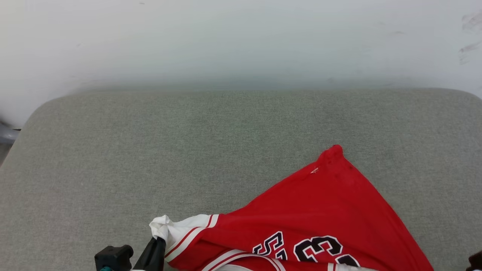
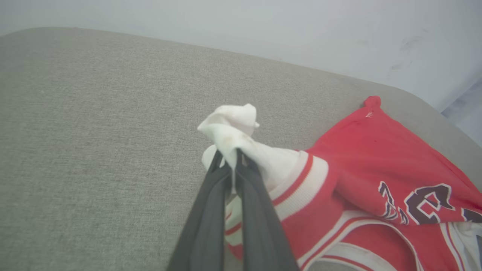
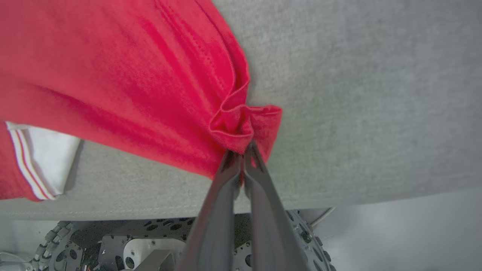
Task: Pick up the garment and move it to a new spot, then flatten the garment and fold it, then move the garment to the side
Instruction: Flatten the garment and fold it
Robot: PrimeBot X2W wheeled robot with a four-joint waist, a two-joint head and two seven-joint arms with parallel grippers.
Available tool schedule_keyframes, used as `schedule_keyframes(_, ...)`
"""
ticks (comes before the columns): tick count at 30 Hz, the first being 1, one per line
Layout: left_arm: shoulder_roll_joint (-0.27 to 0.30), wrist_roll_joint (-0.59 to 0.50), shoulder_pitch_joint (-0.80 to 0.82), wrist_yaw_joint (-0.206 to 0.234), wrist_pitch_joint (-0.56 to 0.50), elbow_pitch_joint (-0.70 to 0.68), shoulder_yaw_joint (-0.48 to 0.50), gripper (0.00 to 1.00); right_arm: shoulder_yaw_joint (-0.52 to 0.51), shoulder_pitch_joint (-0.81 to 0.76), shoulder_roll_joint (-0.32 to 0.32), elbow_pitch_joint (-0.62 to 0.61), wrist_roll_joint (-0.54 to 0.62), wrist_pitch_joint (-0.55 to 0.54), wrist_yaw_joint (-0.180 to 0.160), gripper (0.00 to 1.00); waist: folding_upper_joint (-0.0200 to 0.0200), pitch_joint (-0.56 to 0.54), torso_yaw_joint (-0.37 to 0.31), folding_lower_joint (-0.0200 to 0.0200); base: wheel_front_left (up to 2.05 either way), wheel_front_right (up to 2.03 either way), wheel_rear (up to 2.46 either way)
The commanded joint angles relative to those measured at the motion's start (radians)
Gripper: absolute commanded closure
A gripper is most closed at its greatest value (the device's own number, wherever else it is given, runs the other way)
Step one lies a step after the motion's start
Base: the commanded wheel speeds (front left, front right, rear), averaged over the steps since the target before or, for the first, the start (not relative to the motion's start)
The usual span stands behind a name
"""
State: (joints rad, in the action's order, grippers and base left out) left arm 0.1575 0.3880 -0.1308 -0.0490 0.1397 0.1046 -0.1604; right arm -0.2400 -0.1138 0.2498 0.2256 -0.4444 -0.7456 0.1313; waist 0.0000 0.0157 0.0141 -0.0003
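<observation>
**head view.** item: garment (image 1: pixel 320 210), a red jersey with white sleeves, striped trim and black white-outlined numerals. it lies rumpled at the near right of the grey padded surface (image 1: pixel 150 150). one red corner points toward the pale wall (image 1: pixel 241 37), and the lower part runs off the bottom of the view. left gripper (image 1: pixel 159 241) sits at the lower left, its dark tips meeting the bunched white cloth.

**left wrist view.** two dark fingers (image 2: pixel 211 195) are clenched together on the white sleeve (image 2: pixel 233 124), which puffs out above the tips. the red body trails off to the right across the surface, with part of the numerals showing.

**right wrist view.** right gripper (image 3: pixel 243 152) has its two fingers pinched closed on a gathered red corner (image 3: pixel 244 124). the cloth fans away to the upper left of the view. a second white sleeve patch (image 3: pixel 41 165) with striped trim lies near the surface's edge. the robot base (image 3: pixel 150 244) sits below that edge.

**progress (judged).**
- both ends are grasped, so the pick-up looks under way.
- whether this is already the new spot cannot be told.
- the cloth is creased, not flat, and no fold is made.
- left to do: flattening, folding and the move to the side.

**count.**
- garment: one
- grippers: two, each with two fingers, both gripping cloth
- white sleeve areas: two
- numerals: two
- padded surface: one
</observation>
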Motion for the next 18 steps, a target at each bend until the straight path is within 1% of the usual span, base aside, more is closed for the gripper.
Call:
schedule_keyframes(1, 0.006, 0.002, -0.009, 0.003, -0.003, 0.001, 0.0, 1.0, -0.013, -0.026, -0.019, -0.022, 0.015, -0.003, -0.001, 1.0, 0.0, -0.007, -0.006, 0.0003, 0.0, 0.0, 0.0)
schedule_keyframes(4, 0.009, 0.008, -0.016, 0.005, -0.011, 0.004, -0.002, 1.0, -0.048, -0.108, -0.106, -0.072, 0.032, -0.001, -0.001, 1.0, 0.0, -0.008, -0.01, 0.0003, 0.0, 0.0, 0.0)
schedule_keyframes(6, 0.01, 0.008, -0.015, 0.006, -0.017, 0.004, -0.005, 1.0, -0.061, -0.13, -0.134, -0.102, 0.041, 0.017, -0.001, 0.51, 0.0, -0.008, -0.011, 0.0003, 0.0, 0.0, 0.0)
schedule_keyframes(7, 0.01, 0.008, -0.013, 0.007, -0.018, 0.004, -0.006, 1.0, -0.068, -0.129, -0.146, -0.118, 0.042, 0.042, -0.001, 0.0, 0.0, -0.009, -0.011, 0.0003, 0.0, 0.0, 0.0)
schedule_keyframes(10, 0.012, 0.01, -0.007, 0.008, -0.02, 0.004, -0.009, 1.0, -0.07, -0.114, -0.165, -0.144, 0.05, 0.122, -0.001, 0.0, 0.0, -0.01, -0.01, 0.0003, 0.0, 0.0, 0.0)
schedule_keyframes(11, 0.012, 0.01, -0.004, 0.008, -0.02, 0.004, -0.01, 1.0, -0.068, -0.096, -0.167, -0.159, 0.045, 0.167, -0.001, 0.0, 0.0, -0.009, -0.009, 0.0003, 0.0, 0.0, 0.0)
schedule_keyframes(13, 0.012, 0.008, 0.005, 0.01, -0.014, 0.003, -0.011, 1.0, -0.066, -0.071, -0.153, -0.17, 0.052, 0.261, -0.001, 0.0, 0.0, -0.006, -0.005, 0.0003, 0.0, 0.0, 0.0)
schedule_keyframes(15, 0.011, 0.004, 0.014, 0.012, -0.01, 0.0, -0.014, 1.0, -0.055, -0.035, -0.144, -0.172, 0.035, 0.358, -0.001, 0.0, 0.0, 0.001, 0.002, 0.0003, 0.0, 0.0, 0.0)
schedule_keyframes(18, 0.007, -0.001, 0.032, 0.013, -0.004, -0.005, -0.019, 1.0, -0.031, 0.041, -0.113, -0.144, 0.014, 0.478, -0.001, 0.0, 0.0, 0.023, 0.017, 0.0003, 0.0, 0.0, 0.0)
